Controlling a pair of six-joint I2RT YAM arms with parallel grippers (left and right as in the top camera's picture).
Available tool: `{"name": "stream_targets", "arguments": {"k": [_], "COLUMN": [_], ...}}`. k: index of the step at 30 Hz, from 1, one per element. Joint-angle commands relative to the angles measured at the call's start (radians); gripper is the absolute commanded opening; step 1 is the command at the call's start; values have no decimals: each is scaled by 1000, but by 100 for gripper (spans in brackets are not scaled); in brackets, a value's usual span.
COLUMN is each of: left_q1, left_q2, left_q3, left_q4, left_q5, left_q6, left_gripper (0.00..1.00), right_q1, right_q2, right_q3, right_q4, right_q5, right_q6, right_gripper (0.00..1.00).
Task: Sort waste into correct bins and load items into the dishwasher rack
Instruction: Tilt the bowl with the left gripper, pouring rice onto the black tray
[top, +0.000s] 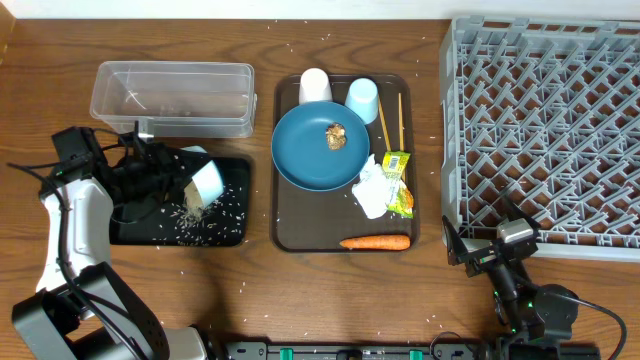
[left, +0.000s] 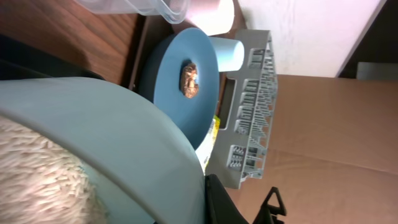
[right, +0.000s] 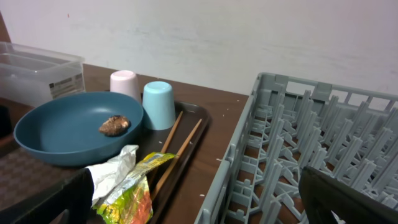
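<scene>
Tabletop (top: 330, 290): left end effector (top: 176, 181) grips bowl (top: 209, 180).

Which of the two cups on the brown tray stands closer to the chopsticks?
The light blue cup; the white cup stands on its other side, farther from the chopsticks.

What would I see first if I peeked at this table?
The left gripper holds a pale bowl tipped over the black tray on the left, with rice at its mouth and grains scattered below. On the right sits the huge grey rack. In the middle, a blue plate with a brown lump lies on the brown tray, an orange carrot at the tray's near edge.
</scene>
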Motion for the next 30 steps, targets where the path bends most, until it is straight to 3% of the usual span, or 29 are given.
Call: {"name": "stream_targets", "arguments": {"k": [1, 16, 30], "left_q1": [8, 44, 47], "left_q2": [11, 15, 15], "left_q3": [-9, -9, -9], "left_q4": [-17, 3, -3], "left_q5": [107, 124, 280], "left_q6": [31, -3, -64], "left_gripper": [6, 6, 6], "right_q1": [-23, -23, -23], "right_q2": [-1, -1, -1], "right_q3": [-2, -2, -2], "right_q4": [-4, -4, -4], "right_q5": [4, 4, 4], "right_q6": [-13, -13, -13], "right_gripper": [99, 99, 99]}}
